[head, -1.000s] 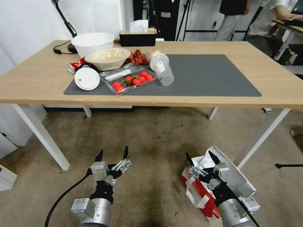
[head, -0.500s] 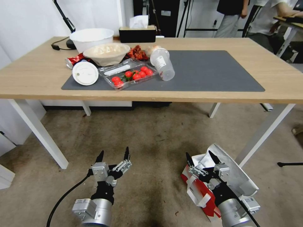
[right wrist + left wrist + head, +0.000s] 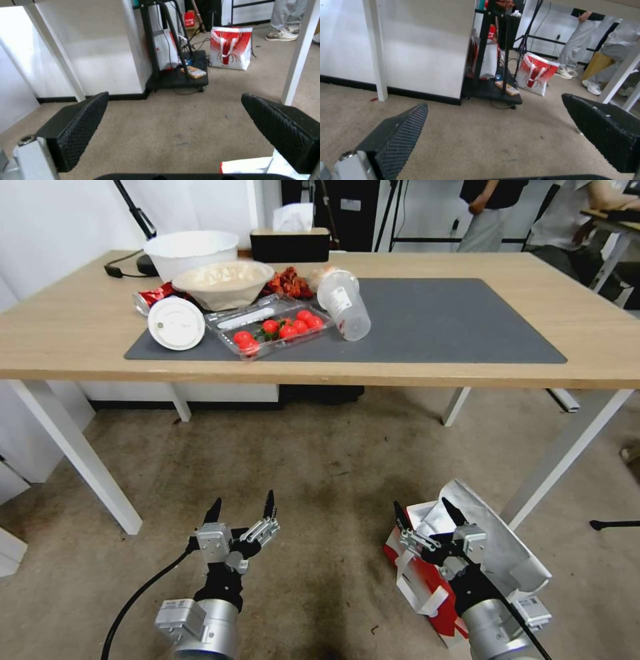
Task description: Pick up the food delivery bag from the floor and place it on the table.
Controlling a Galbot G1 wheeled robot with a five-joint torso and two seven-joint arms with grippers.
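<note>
Food delivery bag on floor, under spread right hand.

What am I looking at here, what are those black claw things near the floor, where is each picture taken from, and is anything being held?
This is a two-armed wheeled robot. The wide picture comes from a camera on its head, looking down. The claws are its grippers: the left gripper hangs open above the floor, and the right gripper hangs open just over the food delivery bag, a red-and-white bag with silver lining standing on the carpet. Neither holds anything. The other two pictures come from cameras on each wrist, looking out between the black fingers and under the table. On the table lie bowls, a clear tray of cherry tomatoes, a tipped plastic cup and a tissue box.
</note>
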